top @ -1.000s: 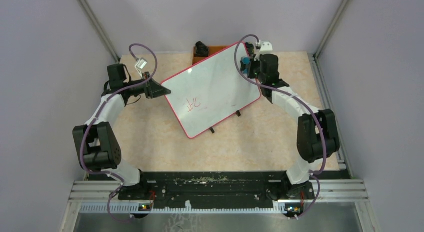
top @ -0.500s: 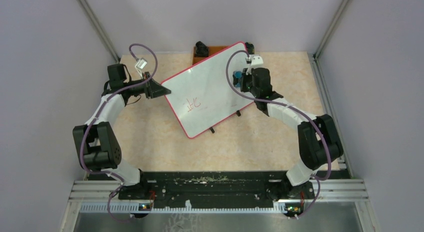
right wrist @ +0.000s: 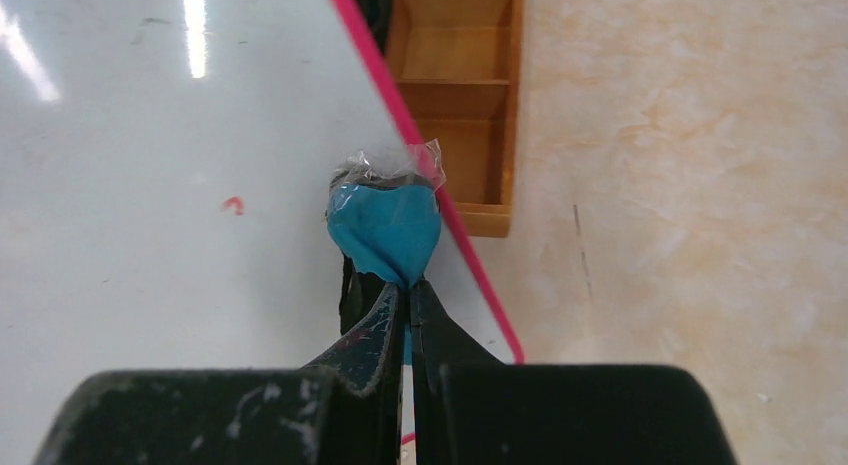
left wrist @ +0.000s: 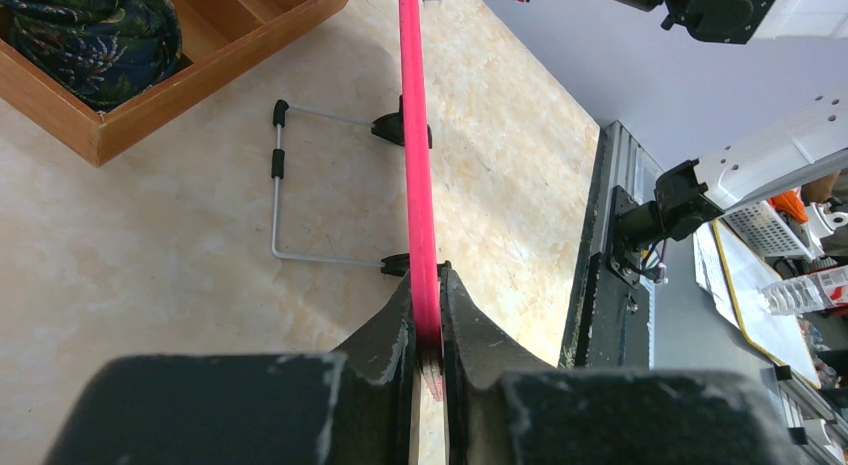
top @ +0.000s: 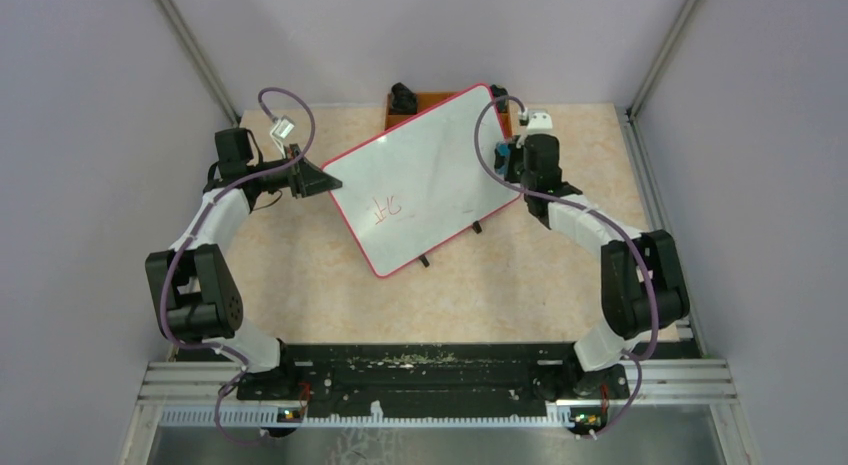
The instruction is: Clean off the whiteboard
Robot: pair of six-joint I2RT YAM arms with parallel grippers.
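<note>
- The whiteboard (top: 425,175) is shown lying askew on the far half of the desk (top: 330,295). One corner is turned toward the near edge, and the opposite corner reaches over the wooden tray (top: 432,98) at the far edge.
- Red handwritten characters (top: 387,209) are seen on the board's nearer half. A small red mark (right wrist: 233,203) is seen by its right rim.
- The board is carried above the desk on a wire stand (left wrist: 282,175) with black feet, as seen edge-on from the left wrist.
- The left gripper (top: 318,178) is clenched on the board's left corner, with the red rim pinched between its fingers (left wrist: 385,330).
- The right gripper (top: 510,157) is closed on a blue pad (right wrist: 385,227), which is partly wrapped in clear film.
- The pad is held at the board's right rim, close to the tray. Whether it is pressed on the white surface cannot be told.
- A dark patterned cloth (left wrist: 90,30) is seen lying in one compartment of the tray.
</note>
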